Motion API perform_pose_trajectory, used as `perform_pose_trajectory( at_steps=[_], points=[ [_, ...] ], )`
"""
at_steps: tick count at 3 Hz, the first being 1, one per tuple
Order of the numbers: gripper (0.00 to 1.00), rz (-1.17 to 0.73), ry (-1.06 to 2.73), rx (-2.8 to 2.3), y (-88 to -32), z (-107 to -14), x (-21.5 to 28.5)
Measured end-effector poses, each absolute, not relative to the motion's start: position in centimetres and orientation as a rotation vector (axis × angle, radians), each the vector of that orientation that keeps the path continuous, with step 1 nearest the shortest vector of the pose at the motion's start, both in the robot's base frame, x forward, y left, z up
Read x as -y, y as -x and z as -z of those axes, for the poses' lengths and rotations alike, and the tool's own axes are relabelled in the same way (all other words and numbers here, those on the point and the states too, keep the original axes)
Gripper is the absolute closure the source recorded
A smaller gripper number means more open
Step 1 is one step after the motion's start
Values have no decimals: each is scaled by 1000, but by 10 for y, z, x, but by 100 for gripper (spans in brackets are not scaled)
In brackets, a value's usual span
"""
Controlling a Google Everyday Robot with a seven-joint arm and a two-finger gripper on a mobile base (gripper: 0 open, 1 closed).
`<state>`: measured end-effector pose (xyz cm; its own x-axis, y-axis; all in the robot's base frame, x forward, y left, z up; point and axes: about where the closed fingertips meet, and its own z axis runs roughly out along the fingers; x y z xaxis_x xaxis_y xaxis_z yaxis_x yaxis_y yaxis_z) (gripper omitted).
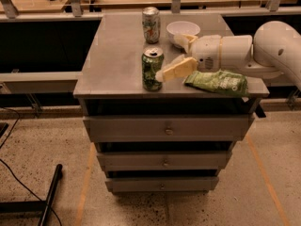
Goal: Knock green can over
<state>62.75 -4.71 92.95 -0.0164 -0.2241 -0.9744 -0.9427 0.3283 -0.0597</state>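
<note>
The green can [152, 69] stands upright near the front edge of the grey cabinet top [115, 55]. It has a mottled green body and a silver rim. My gripper [169, 56] reaches in from the right on a white arm, just right of the can. It is open and holds nothing. Its lower beige finger [177, 69] points left, with its tip at the can's right side, touching or nearly touching. The upper finger [185, 40] lies by the bowl.
A silver-white can [151, 25] stands behind the green can. A white bowl [182, 29] sits at the back right. A flat green snack bag [217, 82] lies at the front right under my arm. Drawers [165, 130] are below; benches stand behind.
</note>
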Motion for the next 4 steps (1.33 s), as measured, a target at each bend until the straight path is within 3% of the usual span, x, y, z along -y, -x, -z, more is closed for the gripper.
perform_pose_trajectory(
  at_steps=[4],
  points=[
    [0,-843,1056,-1450,-635,-919,19]
  ],
)
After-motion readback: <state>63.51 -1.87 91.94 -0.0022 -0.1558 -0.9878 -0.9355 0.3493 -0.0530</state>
